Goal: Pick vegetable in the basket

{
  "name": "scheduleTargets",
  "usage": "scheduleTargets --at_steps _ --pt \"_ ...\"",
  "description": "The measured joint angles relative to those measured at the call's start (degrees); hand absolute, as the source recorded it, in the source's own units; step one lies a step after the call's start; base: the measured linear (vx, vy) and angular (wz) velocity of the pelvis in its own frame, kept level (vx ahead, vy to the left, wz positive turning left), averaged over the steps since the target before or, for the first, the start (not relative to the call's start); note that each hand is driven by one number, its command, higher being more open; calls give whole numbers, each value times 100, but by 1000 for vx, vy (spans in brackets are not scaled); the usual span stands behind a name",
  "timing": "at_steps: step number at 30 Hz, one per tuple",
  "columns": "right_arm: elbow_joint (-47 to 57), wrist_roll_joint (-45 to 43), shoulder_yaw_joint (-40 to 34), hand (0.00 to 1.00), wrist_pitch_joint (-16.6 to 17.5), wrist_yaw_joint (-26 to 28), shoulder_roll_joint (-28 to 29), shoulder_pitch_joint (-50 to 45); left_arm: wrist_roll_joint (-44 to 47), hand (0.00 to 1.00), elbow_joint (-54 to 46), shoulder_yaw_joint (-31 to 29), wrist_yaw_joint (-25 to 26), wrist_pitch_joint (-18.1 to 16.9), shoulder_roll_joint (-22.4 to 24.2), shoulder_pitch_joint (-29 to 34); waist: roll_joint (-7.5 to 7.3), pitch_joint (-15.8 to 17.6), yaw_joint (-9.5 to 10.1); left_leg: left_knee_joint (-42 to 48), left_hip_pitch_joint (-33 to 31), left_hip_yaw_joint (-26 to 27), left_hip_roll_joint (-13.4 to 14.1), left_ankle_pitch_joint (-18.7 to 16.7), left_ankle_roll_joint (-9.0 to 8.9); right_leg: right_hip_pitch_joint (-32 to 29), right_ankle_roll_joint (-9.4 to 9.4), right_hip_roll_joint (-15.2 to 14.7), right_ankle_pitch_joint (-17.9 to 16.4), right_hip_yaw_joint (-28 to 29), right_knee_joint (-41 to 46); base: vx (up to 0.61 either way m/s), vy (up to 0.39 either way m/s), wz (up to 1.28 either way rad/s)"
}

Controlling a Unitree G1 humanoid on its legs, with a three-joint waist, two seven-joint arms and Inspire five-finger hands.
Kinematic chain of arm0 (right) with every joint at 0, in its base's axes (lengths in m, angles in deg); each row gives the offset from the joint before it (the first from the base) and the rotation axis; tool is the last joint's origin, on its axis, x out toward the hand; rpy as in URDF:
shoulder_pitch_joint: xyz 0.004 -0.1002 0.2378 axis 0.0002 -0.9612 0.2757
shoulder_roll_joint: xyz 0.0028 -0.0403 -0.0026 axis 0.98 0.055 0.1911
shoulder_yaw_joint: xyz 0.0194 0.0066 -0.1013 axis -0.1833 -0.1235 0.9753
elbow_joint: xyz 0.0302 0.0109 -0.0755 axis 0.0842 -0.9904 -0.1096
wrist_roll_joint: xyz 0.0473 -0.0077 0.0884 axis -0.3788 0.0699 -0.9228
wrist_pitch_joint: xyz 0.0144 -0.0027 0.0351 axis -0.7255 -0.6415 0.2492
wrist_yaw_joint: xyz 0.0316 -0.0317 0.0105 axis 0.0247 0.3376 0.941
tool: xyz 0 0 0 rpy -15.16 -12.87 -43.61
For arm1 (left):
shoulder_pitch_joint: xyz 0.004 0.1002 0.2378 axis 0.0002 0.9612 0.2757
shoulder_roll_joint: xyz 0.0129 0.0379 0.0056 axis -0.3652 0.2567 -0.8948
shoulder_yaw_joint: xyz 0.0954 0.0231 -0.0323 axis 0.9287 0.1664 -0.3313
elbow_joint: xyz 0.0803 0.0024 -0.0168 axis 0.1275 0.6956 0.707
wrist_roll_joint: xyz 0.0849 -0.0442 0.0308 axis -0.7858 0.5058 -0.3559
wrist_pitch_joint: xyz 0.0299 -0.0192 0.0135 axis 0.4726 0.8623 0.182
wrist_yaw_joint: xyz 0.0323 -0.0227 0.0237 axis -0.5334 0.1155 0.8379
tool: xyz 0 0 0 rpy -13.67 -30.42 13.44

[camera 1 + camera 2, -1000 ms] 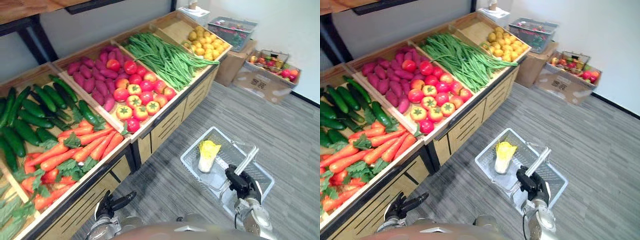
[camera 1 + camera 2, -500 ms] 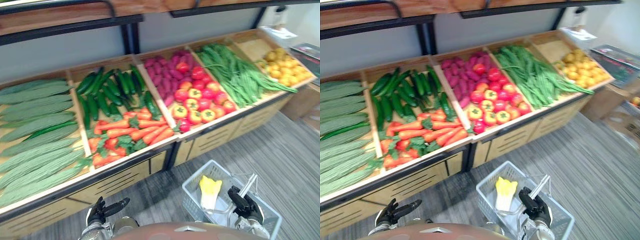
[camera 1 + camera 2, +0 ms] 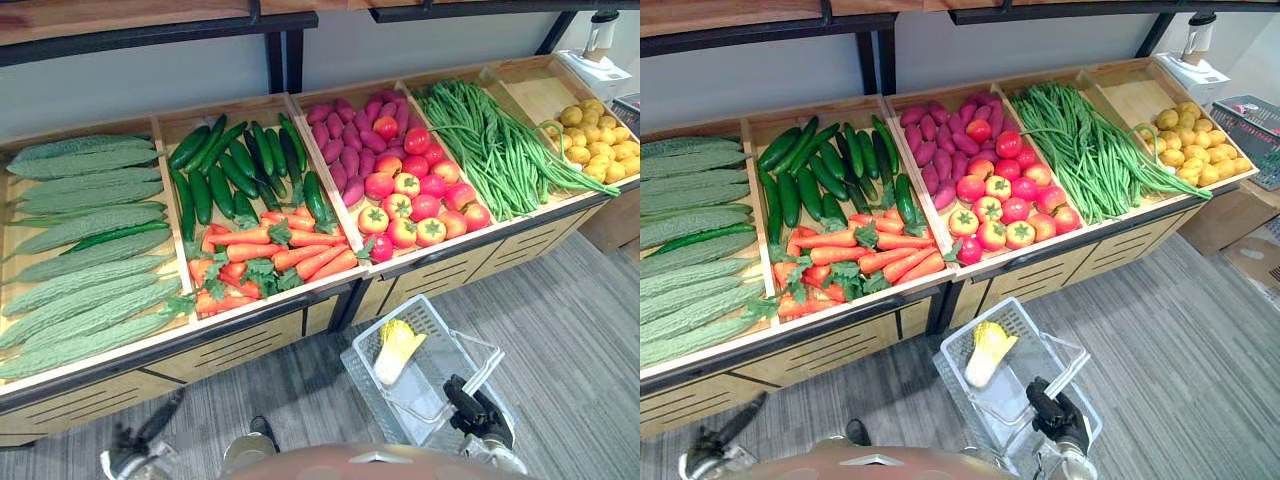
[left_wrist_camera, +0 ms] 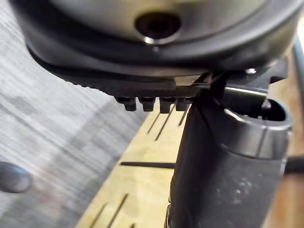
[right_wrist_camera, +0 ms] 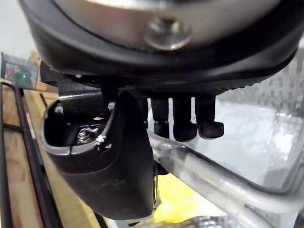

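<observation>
Right hand, fingers curled round the handle, holds the basket by the stand's front edge; left hand hangs loose-fingered, empty. A swinging basket could spill its cabbage.

Both eye views look down from the head, sharing the vegetable stand and basket. Wrist views sit very close behind the left robot hand and right robot hand.
</observation>
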Motion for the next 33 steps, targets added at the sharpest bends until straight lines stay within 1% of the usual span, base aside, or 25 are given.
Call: scheduleTargets --at_steps 2,4,5,7,8,9,10,11,12,13,14,16,17,18,21,22,23,24,25,26,27,28,29,30,33 --pt "-4 -2 28 0 43 -39 0 -22 215 100 -498 -376 285 -208 -1 -51 46 38 -2 -432 102 -3 -73 244 10 -83 -2 53 -2 13 -8 -81 13 0" --pt "-4 -2 33 0 89 -40 0 -40 248 100 -815 -631 503 -324 -2 -108 75 57 1 -636 150 -16 -116 360 10 -104 -16 64 -14 14 -19 -63 37 4" --pt "-4 -2 37 0 97 -41 -2 -39 246 100 -1006 -789 644 -410 -3 -149 81 78 8 -650 150 -36 -129 375 19 -97 -41 63 -34 15 -20 -58 45 6" --pt "-23 -1 83 0 132 -44 -5 -48 236 100 -1601 -1121 1106 -564 24 -140 86 84 15 -663 143 -46 -149 362 -11 -98 -191 61 -137 58 -16 -47 43 4" --pt "-43 -1 110 0 163 -47 -6 -48 236 100 -1739 -1209 1207 -606 30 -130 85 84 15 -664 137 -47 -150 364 -14 -104 -200 62 -153 65 -17 -31 38 2" --pt "-77 -1 141 0 197 -58 -5 -62 236 100 -2152 -1432 1477 -692 76 -90 83 84 15 -664 114 -50 -154 371 -22 -139 -228 64 -179 79 -17 0 0 0" --pt "-106 -1 142 0 214 -57 -5 -63 237 100 -2331 -1512 1569 -704 103 -69 75 78 13 -663 101 -50 -155 372 -24 -156 -230 68 -181 85 -18 6 21 4" --pt "-158 -1 138 0 217 -63 -5 -79 218 100 -2859 -1716 1815 -763 186 -26 60 76 11 -646 50 -73 -147 387 -3 -179 -233 83 -176 80 -26 22 12 7" --pt "-171 -1 138 0 217 -73 -5 -100 195 100 -3052 -1781 1900 -792 206 -25 51 72 11 -644 32 -91 -151 391 -3 -180 -228 90 -170 69 -30 43 8 14" --pt "-185 -1 138 0 217 -83 -5 -156 143 100 -3463 -1884 2045 -824 226 -46 30 58 14 -641 -7 -127 -156 399 -3 -185 -174 107 -132 45 -34 42 2 13" --pt "-185 -1 138 0 217 -84 -4 -168 134 100 -3657 -1927 2102 -863 227 -53 23 58 13 -640 -16 -146 -157 420 22 -183 -159 118 -103 52 -40 51 0 14" --pt "-184 -2 128 0 217 -96 -6 -185 -40 100 -4254 -2041 2229 -1001 225 -98 21 59 11 -638 -20 -174 -114 434 39 -162 -178 175 -26 92 -78 48 -4 5" --pt "-176 -1 127 0 217 -97 -14 -189 -48 100 -4571 -2096 2221 -1190 161 -250 29 65 14 -638 -20 -164 -74 430 33 -164 -212 219 21 141 -106 36 -5 -4" --pt "-157 -1 128 0 216 -97 -14 -182 -46 100 -4644 -2091 2216 -1224 72 -323 33 67 14 -638 -19 -161 -63 427 29 -166 -216 231 26 157 -107 20 -2 -5" --pt "79 0 130 0 214 -60 -32 -208 -1 100 -4678 -1941 1938 -1264 -644 -690 48 77 2 -637 -5 -137 -33 384 -17 -178 -216 260 27 203 -109 1 -1 -6" --pt "267 0 130 0 205 -3 -81 -249 55 100 -4654 -1762 1604 -1261 -1106 -775 98 110 -4 -637 0 -106 4 376 -17 -193 -216 270 27 219 -109 -5 -7 -14" --pt "495 1 128 0 203 51 -150 -321 79 100 -4521 -1514 1207 -1261 -1675 -856 103 113 2 -637 16 -62 29 371 -24 -211 -216 279 27 249 -109 -6 -3 -18" --pt "594 1 128 0 203 87 -192 -345 107 100 -4422 -1375 1022 -1260 -1997 -883 108 116 8 -637 33 -22 36 366 -32 -223 -216 284 27 295 -109 -1 3 -31" --pt "747 3 133 0 204 166 -298 -360 172 100 -4198 -1102 668 -1252 -2627 -941 117 117 9 -642 83 64 39 346 -59 -240 -212 295 22 400 -110 2 20 -33" --pt "779 3 132 0 211 219 -357 -352 176 100 -4090 -963 476 -1248 -2915 -992 127 103 5 -643 97 108 52 337 -73 -258 -213 298 18 460 -118 7 23 -42" --pt "838 6 132 0 211 271 -446 -326 173 100 -3924 -705 93 -1247 -3286 -1154 150 79 -3 -643 108 195 65 325 -91 -295 -212 298 15 546 -137 10 18 -33" --pt "898 9 131 0 211 327 -523 -317 164 100 -3800 -404 -206 -1248 -3496 -1351 176 58 -18 -642 108 239 76 336 -103 -306 -212 298 16 626 -182 18 17 -29" --pt "925 11 132 0 211 361 -545 -318 160 100 -3755 -259 -330 -1245 -3554 -1416 180 39 -36 -642 108 262 73 342 -110 -312 -211 300 17 675 -207 24 26 -28" --pt "941 13 132 0 213 404 -554 -316 141 100 -3733 -6 -549 -1229 -3574 -1482 251 18 -57 -638 108 334 51 381 -79 -362 -181 304 37 733 -217 48 32 -24" --pt "936 240 149 0 207 497 -507 -406 -18 100 -3701 694 -993 -1105 -3576 -1610 378 -40 -170 -635 127 362 101 410 -79 -376 -169 357 46 817 -221 78 -8 -15"
